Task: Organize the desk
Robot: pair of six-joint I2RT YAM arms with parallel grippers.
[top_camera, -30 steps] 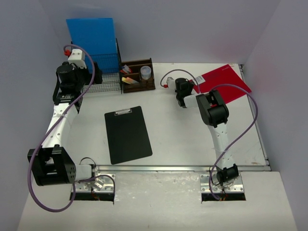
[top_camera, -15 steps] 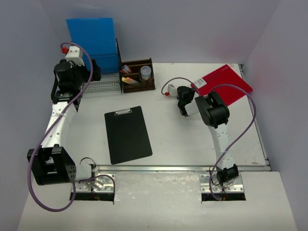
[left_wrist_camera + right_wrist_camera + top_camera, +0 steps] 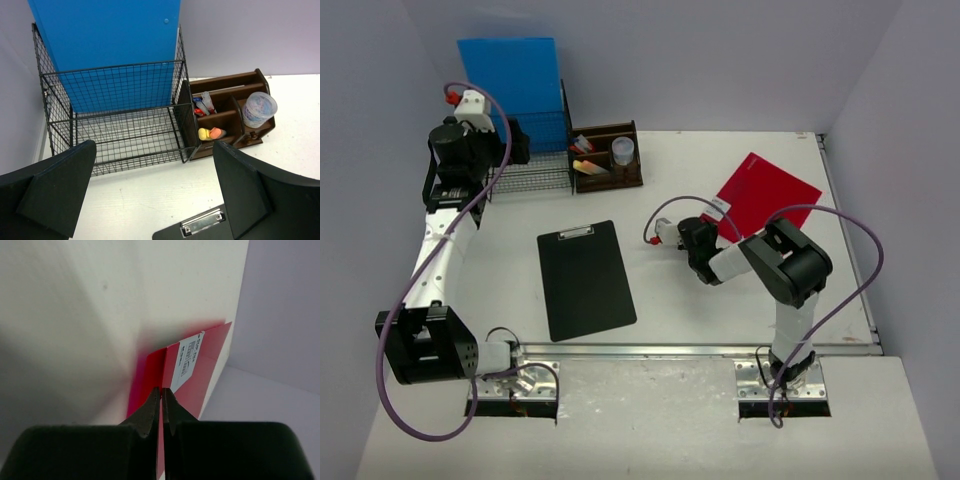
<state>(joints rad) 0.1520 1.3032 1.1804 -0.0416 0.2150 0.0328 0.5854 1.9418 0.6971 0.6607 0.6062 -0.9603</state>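
Right pincer (image 3: 161, 395) clamped on the red folder (image 3: 200, 375), left pincer (image 3: 154, 147) spread wide.

Top view: I see the white table (image 3: 680, 300) filling the middle of the frame, the right pincer nipping the folder's corner right of centre, and the left pincer hanging upper left by the wire basket (image 3: 535, 172). Left wrist: fingers (image 3: 55, 195) wide apart above the basket, with the wooden organizer (image 3: 230, 115) to its right. Right wrist: both fingers pressed onto the folder's edge, table across the upper left.
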